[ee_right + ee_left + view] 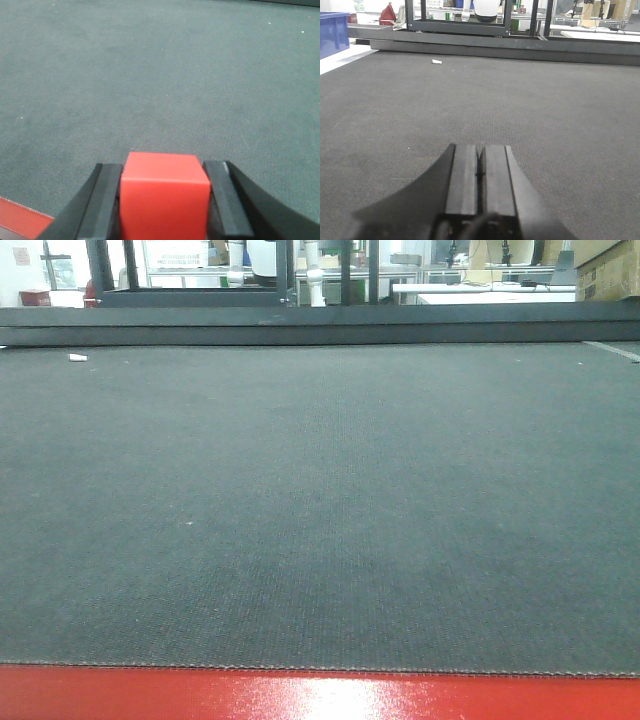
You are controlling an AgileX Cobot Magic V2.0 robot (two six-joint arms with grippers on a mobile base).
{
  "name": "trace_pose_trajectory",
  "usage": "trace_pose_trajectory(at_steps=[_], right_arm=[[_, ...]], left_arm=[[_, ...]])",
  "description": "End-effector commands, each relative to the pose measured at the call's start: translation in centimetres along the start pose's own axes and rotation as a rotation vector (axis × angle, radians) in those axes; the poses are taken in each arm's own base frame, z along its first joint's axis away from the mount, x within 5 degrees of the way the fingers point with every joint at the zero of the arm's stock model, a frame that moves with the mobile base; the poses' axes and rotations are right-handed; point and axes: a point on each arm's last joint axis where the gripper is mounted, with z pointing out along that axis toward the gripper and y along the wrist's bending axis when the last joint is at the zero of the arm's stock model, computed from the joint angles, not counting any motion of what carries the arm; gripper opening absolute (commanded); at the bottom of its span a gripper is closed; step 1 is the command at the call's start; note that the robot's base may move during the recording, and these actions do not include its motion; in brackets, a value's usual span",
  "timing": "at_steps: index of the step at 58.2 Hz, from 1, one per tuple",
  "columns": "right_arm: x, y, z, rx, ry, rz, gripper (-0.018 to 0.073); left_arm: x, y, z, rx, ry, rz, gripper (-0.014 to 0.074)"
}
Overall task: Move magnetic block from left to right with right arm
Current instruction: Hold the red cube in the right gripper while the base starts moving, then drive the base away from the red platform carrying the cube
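Fingers [220,200] of the right gripper [163,172], black and flat, press on both sides of the small plain red cube, the magnetic block [165,200]. So this gripper is squeezing the block. The block sits right between the fingers. It is close to the near edge of the desk [20,220], which shows as a shiny red strip past the dark grey woven mat [160,75]. I cannot tell if the block rests on the mat or hangs just above it. The front view shows neither the block nor the arms.

The left gripper [480,148] is closed tight with nothing inside, low over the mat. A tiny white scrap [436,61] lies near the far edge.

I think the step now is carrying the block over to the right side. To do it well, the right arm should squeeze firmly and evenly. It should lift the block clear so it does not drag on the rough mat, then go across slowly and flat. It should steer away from the near edge, so the block cannot fall off. Last, it should lower the block until it touches the mat before letting go.
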Motion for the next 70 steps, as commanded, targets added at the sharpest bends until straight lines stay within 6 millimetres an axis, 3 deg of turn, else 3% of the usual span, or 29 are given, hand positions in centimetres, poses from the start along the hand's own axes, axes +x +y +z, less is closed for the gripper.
trace_pose_trajectory(at_steps=[1, 70], right_arm=[[-1.46, 0.11, -0.32, -0.005, -0.099, -0.017, 0.011], [-1.45, 0.11, -0.32, -0.005, -0.098, -0.017, 0.011]], left_arm=[[-0.53, 0.06, -0.1, -0.006, -0.088, -0.01, -0.0126], [-0.53, 0.06, -0.1, -0.006, -0.088, -0.01, -0.0126]])
